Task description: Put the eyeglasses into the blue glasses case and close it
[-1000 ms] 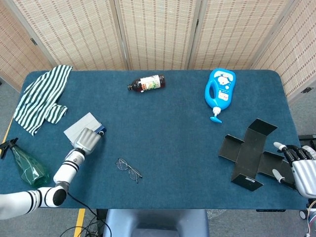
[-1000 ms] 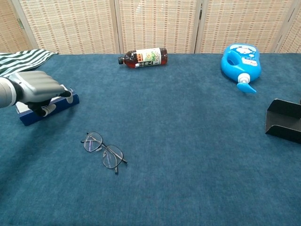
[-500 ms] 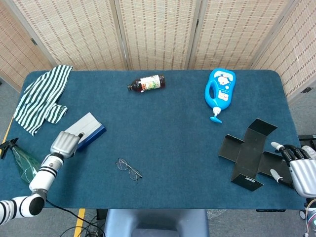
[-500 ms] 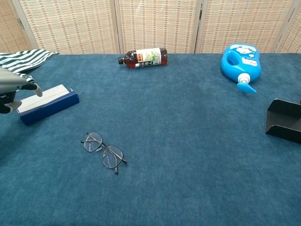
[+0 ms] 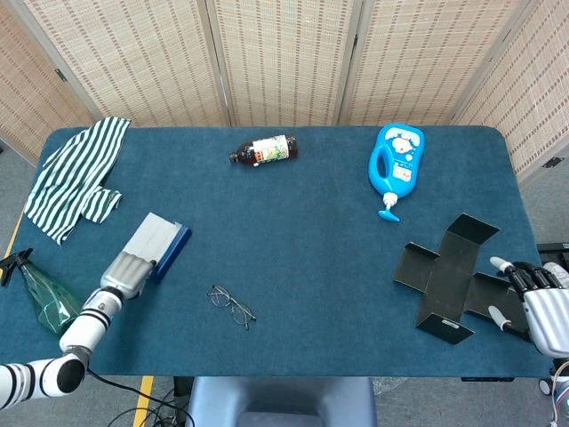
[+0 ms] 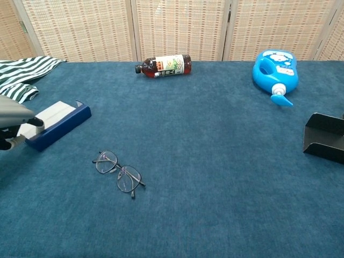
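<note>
The thin wire eyeglasses with round clear lenses lie flat on the dark blue cloth surface, near the front edge. They look very light and easy to bend or break. The lenses could get scratched. I think the best place to pick them up is the little bridge between the lenses, or the frame by one hinge, with a soft pinch. They lie so flat that fingers may slide over them.

The blue glasses case with a pale grey inside sits to the left of the eyeglasses, a little apart from them. It looks hard and stiff, so it should not squash. It looks open, so it will not need opening first.

The left hand is at the near end of the case and touches it there. In the chest view its fingers curl at that end, but I cannot tell if it truly grips the case.

The right hand rests by the flat black unfolded cardboard box. Its fingers are spread and it holds nothing.
</note>
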You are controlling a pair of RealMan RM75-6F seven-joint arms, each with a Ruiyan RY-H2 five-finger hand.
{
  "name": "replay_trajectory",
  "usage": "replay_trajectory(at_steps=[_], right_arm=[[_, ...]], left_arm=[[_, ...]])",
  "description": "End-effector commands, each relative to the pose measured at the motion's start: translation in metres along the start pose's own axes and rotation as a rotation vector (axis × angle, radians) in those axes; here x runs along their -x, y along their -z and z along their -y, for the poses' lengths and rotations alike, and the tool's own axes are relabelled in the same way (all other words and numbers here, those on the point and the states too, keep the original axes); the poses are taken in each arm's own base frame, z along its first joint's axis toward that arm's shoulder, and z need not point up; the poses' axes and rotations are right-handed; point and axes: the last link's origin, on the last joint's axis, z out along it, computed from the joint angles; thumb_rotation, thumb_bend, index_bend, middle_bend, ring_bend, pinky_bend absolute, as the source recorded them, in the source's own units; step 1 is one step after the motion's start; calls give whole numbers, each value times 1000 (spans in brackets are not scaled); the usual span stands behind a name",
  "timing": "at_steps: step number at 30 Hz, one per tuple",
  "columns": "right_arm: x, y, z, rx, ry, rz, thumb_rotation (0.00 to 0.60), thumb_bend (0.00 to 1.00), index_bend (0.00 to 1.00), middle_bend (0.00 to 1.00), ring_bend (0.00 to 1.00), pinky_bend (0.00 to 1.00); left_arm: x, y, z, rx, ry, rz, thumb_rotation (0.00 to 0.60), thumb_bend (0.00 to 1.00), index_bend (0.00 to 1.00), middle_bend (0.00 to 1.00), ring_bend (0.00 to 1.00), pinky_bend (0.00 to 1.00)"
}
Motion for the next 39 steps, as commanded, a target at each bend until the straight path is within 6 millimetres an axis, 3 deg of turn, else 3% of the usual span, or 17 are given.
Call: replay_trajectory(at_steps=[1, 6, 14, 21, 29, 39], right_arm=[[0, 1, -1, 3, -2, 1, 600, 265, 171, 345, 243, 243], [1, 2, -3, 8, -6, 2, 600, 266, 172, 345, 243, 243], [1, 3, -6, 16, -8, -1, 600, 265, 172, 345, 243, 243], [0, 5, -8, 24, -10, -5, 600, 265, 171, 345, 243, 243], [2, 5, -8, 25, -11, 0, 600, 264, 171, 352, 244, 243], [1, 7, -8, 32, -9, -2, 600, 265, 171, 353, 244, 243]], left_arm=[[-16, 3, -19, 75, 12, -37, 600, 674, 316, 986, 949, 1000], [-36, -2, -44, 155, 30, -71, 600, 674, 314, 986, 949, 1000], [-66, -26, -71, 181, 57, -114, 600, 675, 291, 986, 949, 1000], [-77, -45, -60, 90, 70, -139, 600, 674, 258, 977, 949, 1000], [-78, -40, -36, 47, 126, -180, 600, 675, 248, 975, 943, 1000], [-70, -63, -47, 59, 124, -172, 600, 675, 196, 969, 941, 1000]])
